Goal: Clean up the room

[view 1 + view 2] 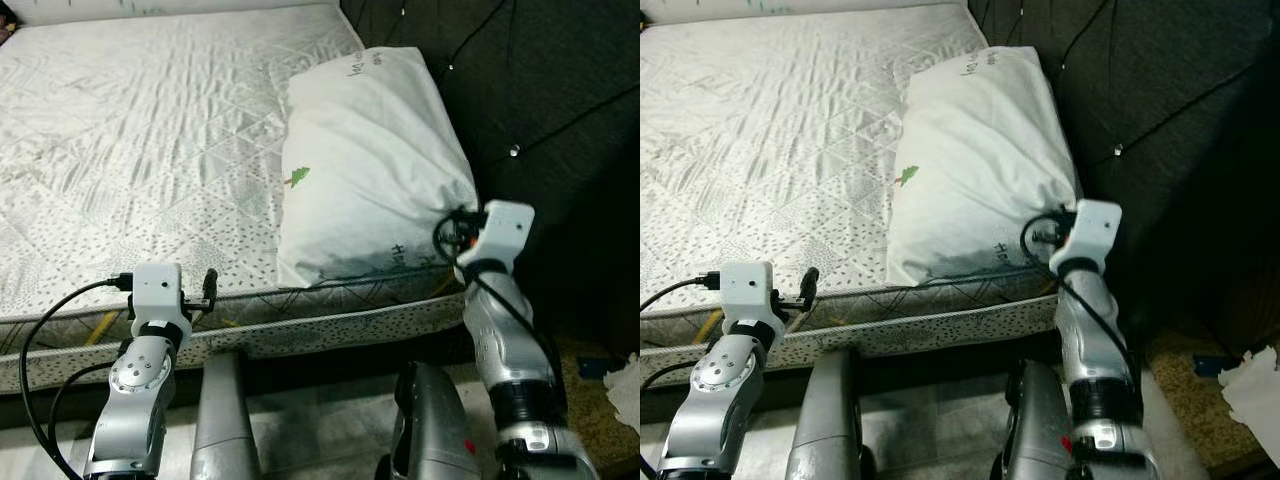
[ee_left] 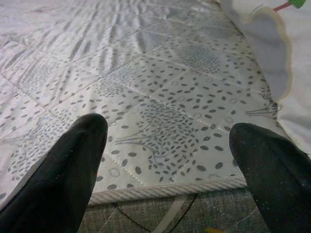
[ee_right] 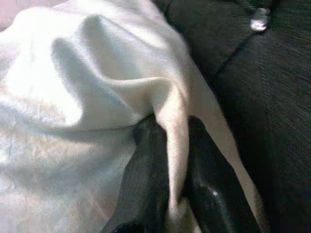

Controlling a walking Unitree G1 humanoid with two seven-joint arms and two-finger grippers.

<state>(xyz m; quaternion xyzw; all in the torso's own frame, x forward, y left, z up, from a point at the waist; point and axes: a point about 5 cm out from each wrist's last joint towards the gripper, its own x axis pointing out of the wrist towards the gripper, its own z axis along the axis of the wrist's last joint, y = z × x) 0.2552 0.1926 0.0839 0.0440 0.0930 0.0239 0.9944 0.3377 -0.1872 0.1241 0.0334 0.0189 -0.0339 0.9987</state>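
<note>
I've got the right gripper pinched on a fold at the near right corner of the white printed fabric pillow, which lies on the right side of the grey quilted dotted mattress, against the dark tufted headboard. Left gripper hovers spread wide over the near mattress edge, idle. Step: straightening the pillow. Next, probably drag it square while holding the pinch.
</note>
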